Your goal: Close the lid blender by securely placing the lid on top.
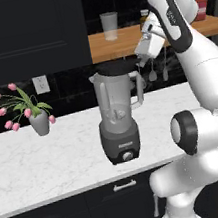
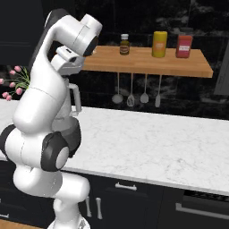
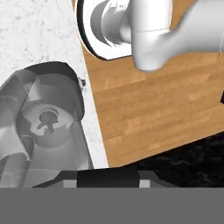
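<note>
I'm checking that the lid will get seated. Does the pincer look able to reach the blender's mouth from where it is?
Probably yes. The pincer is right at the rim of the blender, on its handle side, seemingly gripping the lid over the mouth, and nothing stands between them.

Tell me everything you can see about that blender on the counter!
The blender stands upright on the white marble counter, near its front edge. Its tall jar looks like translucent grey plastic, with a spout on one side and a looped handle on the other. Below is a dark grey base with a round knob in front. The hand view looks down into the jar at the blades at its bottom. A flat dark lid sits at the jar's mouth, with the gripper at its edge.
</note>
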